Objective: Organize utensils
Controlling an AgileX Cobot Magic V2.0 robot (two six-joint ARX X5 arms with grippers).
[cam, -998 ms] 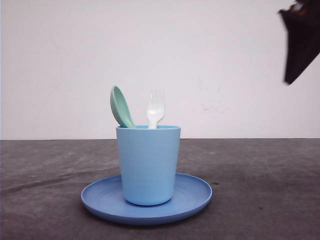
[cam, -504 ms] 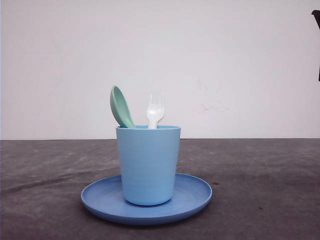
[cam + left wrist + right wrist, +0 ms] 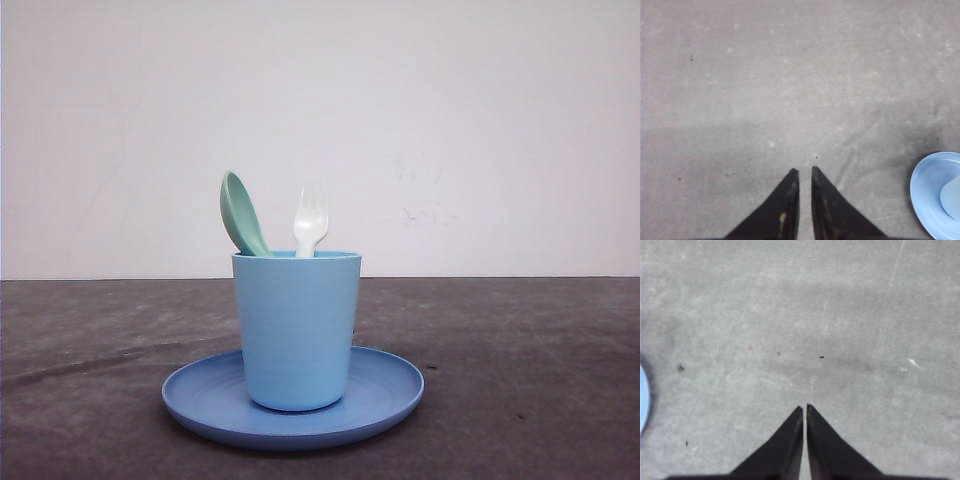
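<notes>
A pale mint-green spoon (image 3: pixel 241 214) and a white fork (image 3: pixel 311 221) stand upright side by side in a light blue cup (image 3: pixel 297 330), bowl and tines sticking out above the rim. The cup rests on a round blue plate (image 3: pixel 390 385) in the middle of the dark table. My left gripper (image 3: pixel 804 171) hangs shut over bare table, with the plate's edge (image 3: pixel 927 190) off to one side. My right gripper (image 3: pixel 804 407) is also shut and holds nothing, above bare table, and a sliver of the plate (image 3: pixel 642 397) shows at the frame's border.
The dark grey table (image 3: pixel 520 380) stretches wide on both sides of the plate. A plain white wall (image 3: pixel 480 130) rises behind the table's far edge.
The dark arm at the upper right of the front view has drawn away to the right and left the frame. Cup, plate, spoon and fork have stayed where they were.
</notes>
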